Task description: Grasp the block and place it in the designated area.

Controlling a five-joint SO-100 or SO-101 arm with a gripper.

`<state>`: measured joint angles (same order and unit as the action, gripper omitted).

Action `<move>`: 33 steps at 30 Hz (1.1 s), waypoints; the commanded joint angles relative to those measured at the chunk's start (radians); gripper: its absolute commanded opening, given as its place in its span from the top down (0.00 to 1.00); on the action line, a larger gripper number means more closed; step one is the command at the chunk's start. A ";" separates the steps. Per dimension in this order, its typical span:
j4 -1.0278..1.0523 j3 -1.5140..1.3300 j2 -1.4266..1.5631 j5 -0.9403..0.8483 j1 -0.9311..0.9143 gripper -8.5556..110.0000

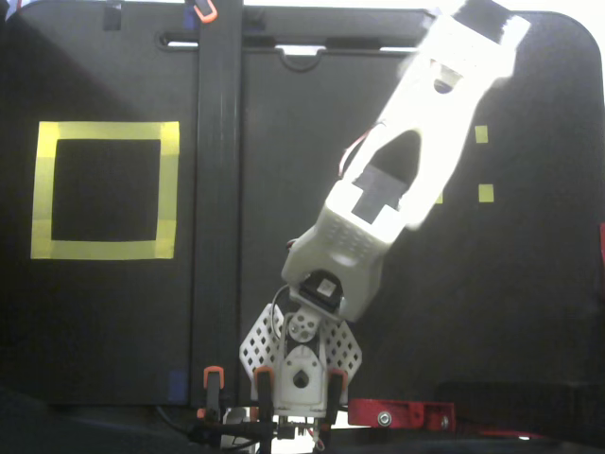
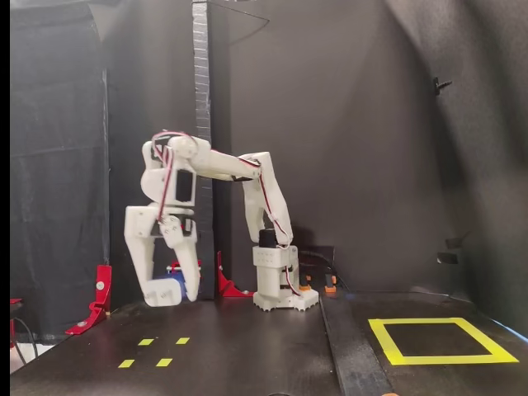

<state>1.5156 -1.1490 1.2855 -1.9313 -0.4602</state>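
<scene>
In a fixed view from the side, my gripper (image 2: 171,293) hangs down at the left, low over the black table, near the small yellow squares (image 2: 153,351). Its fingers are closed around the small dark blue block (image 2: 174,287). The block is clear of the table. In a fixed view from above, the overexposed white arm reaches to the upper right, the gripper (image 1: 480,28) is blurred and the block is hidden under it. The designated area, a large yellow tape square, lies far away at the left (image 1: 104,250) and, in the side view, at the right front (image 2: 450,360).
A dark raised strip (image 1: 217,189) runs across the table between the arm's side and the yellow square. Tiny yellow squares (image 1: 486,193) lie near the gripper. Red brackets (image 2: 100,295) (image 1: 402,413) and orange clamps stand by the base (image 2: 285,297).
</scene>
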 commanded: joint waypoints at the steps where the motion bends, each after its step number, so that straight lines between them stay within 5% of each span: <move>1: -0.021 -0.023 0.083 0.058 0.057 0.74; 33: 0.037 -0.153 0.183 0.638 0.712 0.74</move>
<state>1.5386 -1.3070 1.3975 -1.3177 0.2117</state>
